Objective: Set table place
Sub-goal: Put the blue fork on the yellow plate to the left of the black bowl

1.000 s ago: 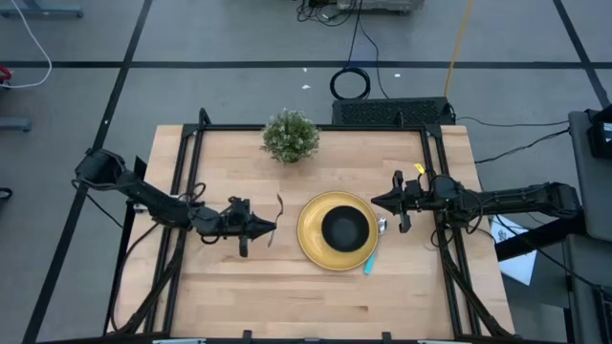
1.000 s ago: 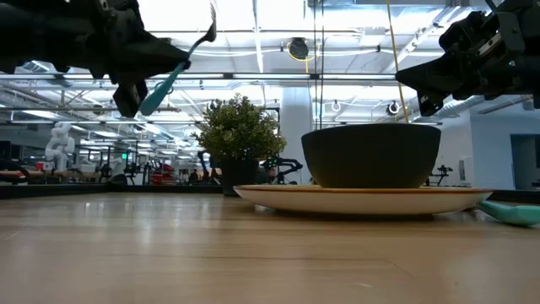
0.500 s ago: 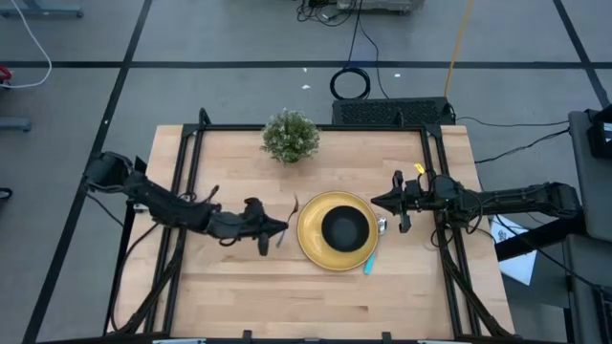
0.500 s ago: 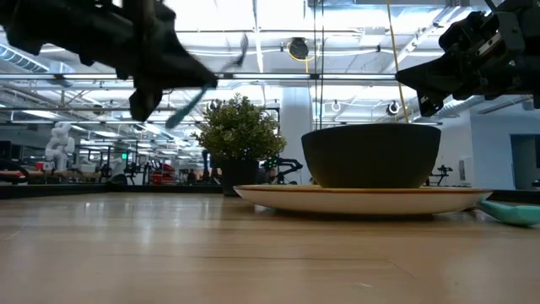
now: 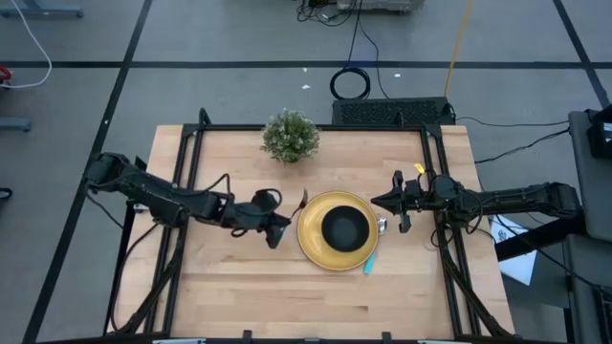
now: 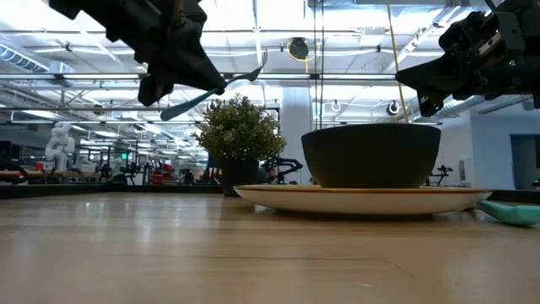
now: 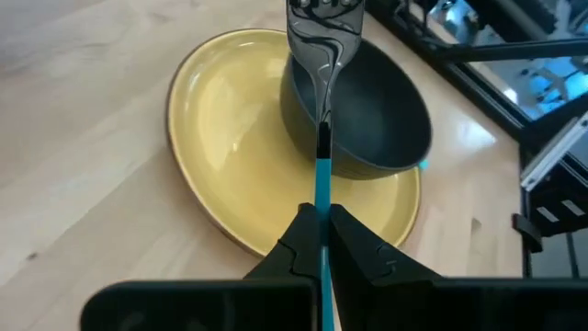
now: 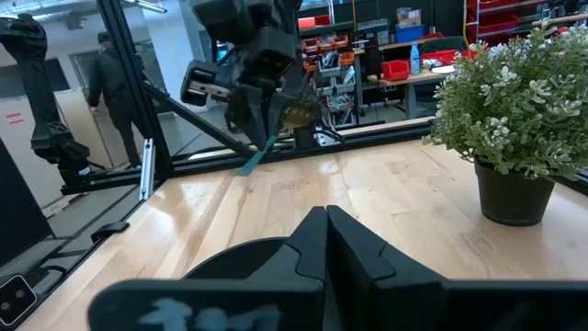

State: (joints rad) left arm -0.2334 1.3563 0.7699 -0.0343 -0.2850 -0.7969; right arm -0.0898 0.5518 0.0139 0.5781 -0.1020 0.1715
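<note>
Metal fork with light-blue handle (image 7: 322, 138) pinched by handle in left gripper (image 5: 278, 225), held in air just left of round yellow plate (image 5: 311, 239), tines over its rim. Small black bowl (image 5: 345, 228) centred on plate. Light-blue-handled spoon (image 5: 369, 262) on light-wood counter (image 5: 239, 287) at plate's right edge. Right gripper (image 5: 381, 202) pressed together, empty, hovering right of plate.

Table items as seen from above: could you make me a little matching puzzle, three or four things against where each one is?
Things:
1. fork
2. black bowl
3. spoon
4. potted plant

Places:
A. on the yellow plate
B. at the table's far edge
C. held in the left end effector
D. lying by the plate's right rim

Pairs: 1-C, 2-A, 3-D, 4-B
</note>
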